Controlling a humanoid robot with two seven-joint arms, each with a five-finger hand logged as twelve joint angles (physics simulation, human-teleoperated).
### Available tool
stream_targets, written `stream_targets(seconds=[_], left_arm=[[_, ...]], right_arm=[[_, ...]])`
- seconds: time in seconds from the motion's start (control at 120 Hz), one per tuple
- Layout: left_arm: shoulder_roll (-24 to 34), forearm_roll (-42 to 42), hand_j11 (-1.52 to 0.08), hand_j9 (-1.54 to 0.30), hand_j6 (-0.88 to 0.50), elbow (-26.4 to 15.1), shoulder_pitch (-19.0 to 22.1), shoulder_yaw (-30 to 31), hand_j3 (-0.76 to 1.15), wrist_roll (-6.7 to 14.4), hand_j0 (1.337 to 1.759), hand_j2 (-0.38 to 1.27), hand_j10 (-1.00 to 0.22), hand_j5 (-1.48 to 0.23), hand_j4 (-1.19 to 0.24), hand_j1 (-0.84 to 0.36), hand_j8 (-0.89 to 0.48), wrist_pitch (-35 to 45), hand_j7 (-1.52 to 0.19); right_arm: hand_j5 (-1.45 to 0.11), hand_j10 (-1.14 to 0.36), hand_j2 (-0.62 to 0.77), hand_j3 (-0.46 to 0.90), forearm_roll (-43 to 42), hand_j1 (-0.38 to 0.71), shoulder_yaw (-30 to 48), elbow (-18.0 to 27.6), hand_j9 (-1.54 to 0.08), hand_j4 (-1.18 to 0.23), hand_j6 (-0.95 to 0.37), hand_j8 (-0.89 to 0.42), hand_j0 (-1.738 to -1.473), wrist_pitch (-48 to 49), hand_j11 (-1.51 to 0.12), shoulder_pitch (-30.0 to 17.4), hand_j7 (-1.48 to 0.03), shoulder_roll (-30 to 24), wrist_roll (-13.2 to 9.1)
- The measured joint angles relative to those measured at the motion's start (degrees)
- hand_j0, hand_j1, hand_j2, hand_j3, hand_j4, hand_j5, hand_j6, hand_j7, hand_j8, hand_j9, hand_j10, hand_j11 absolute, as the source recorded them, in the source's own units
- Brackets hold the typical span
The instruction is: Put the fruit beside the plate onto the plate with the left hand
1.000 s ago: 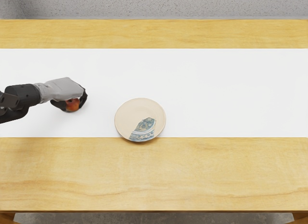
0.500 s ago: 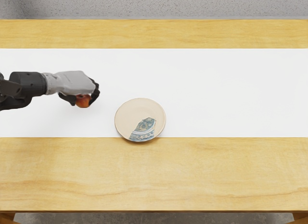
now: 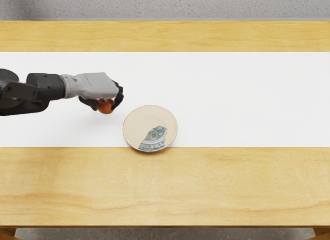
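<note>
Front strip of the counter (image 3: pixel 165 188): plain wood. Next back, the plate (image 3: pixel 135 116) sits flat on the white runner (image 3: pixel 232 95). It's shallow and cream, with a blue pattern on its near side and nothing on it.

Just left of it and a touch further back is the fruit (image 3: pixel 105 106): small, round, red-orange. It's held under the left robot hand (image 3: pixel 98 86), dark fingers curled around it from above, arm coming in from the left edge. Can't tell if the fruit is lifted off the runner or skimming it. It's near the plate rim, not over it yet.

Handling guess: light, firm, smooth skin, so it'll roll if let go high or off-centre. Grip around the widest part looks right; moderate squeeze is enough. Release low over plate centre.

Right arm not in view.
</note>
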Motion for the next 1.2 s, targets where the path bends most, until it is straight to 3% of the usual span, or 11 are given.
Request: stream_targets(seconds=[0.133,0.275,0.625,0.808,0.867,1.075,1.2], left_arm=[[-0.95,1.55,-1.11,-1.10,-0.36,-0.82,-1.41,-2.01,0.00,0.03,1.655,0.46,-0.82,-1.15,-0.68,-0.34,-0.43,0.11,-1.12],[-2.86,2.88,-1.10,-1.10,-0.36,-1.69,-2.32,-3.69,0.00,0.02,1.655,0.57,-0.82,-1.14,-0.70,-0.37,-0.45,0.13,-1.11],[-7.24,3.38,-1.10,-1.10,-0.36,-1.78,-1.63,-5.52,0.00,0.02,1.656,0.56,-0.82,-1.16,-0.69,-0.37,-0.45,0.10,-1.11],[-9.08,2.80,-1.05,-1.05,-0.42,-1.30,-1.02,-6.27,0.00,-0.02,1.656,0.54,-0.78,-1.08,-0.72,-0.36,-0.49,0.23,-1.06],[-9.24,2.19,-0.97,-0.97,-0.47,-0.87,0.73,-6.82,0.00,0.01,1.656,0.47,-0.72,-0.98,-0.68,-0.32,-0.50,0.32,-0.97],[-9.45,0.44,-0.60,-0.60,-0.36,0.61,1.40,-7.70,0.00,0.01,1.657,0.22,-0.45,-0.61,-0.44,-0.12,-0.37,0.37,-0.60],[-5.35,0.06,-0.41,-0.41,-0.26,0.89,1.44,-7.56,0.00,0.01,1.658,0.13,-0.31,-0.41,-0.30,0.01,-0.27,0.37,-0.41]], right_arm=[[0.00,0.00,0.00,0.00,0.00,-0.35,0.00,0.00,0.00,0.00,0.00,0.00,-1.658,0.00,0.00,0.00,0.00,0.00,0.00],[0.00,0.00,0.00,0.00,0.00,-0.35,0.00,0.00,0.00,0.00,0.00,0.00,-1.658,0.00,0.00,0.00,0.00,0.00,0.00],[0.00,0.00,0.00,0.00,0.00,-0.35,0.00,0.00,0.00,0.00,0.00,0.00,-1.658,0.00,0.00,0.01,0.00,0.00,0.00],[0.00,0.00,0.00,0.00,0.00,-0.35,0.00,0.00,0.00,0.00,0.00,0.00,-1.658,0.00,0.00,0.01,0.00,0.00,0.00],[0.00,0.00,0.00,0.00,0.01,-0.35,0.00,0.00,0.00,0.00,0.00,0.00,-1.658,0.00,0.00,0.01,0.00,0.00,0.00],[0.00,0.00,0.00,0.00,0.01,-0.35,0.00,0.00,0.00,0.00,0.00,0.00,-1.658,0.00,0.00,0.01,0.00,0.00,0.00],[0.00,0.00,0.00,0.00,0.01,-0.35,0.00,0.00,0.00,0.00,0.00,0.00,-1.658,0.00,0.00,0.01,0.00,0.00,0.00]])
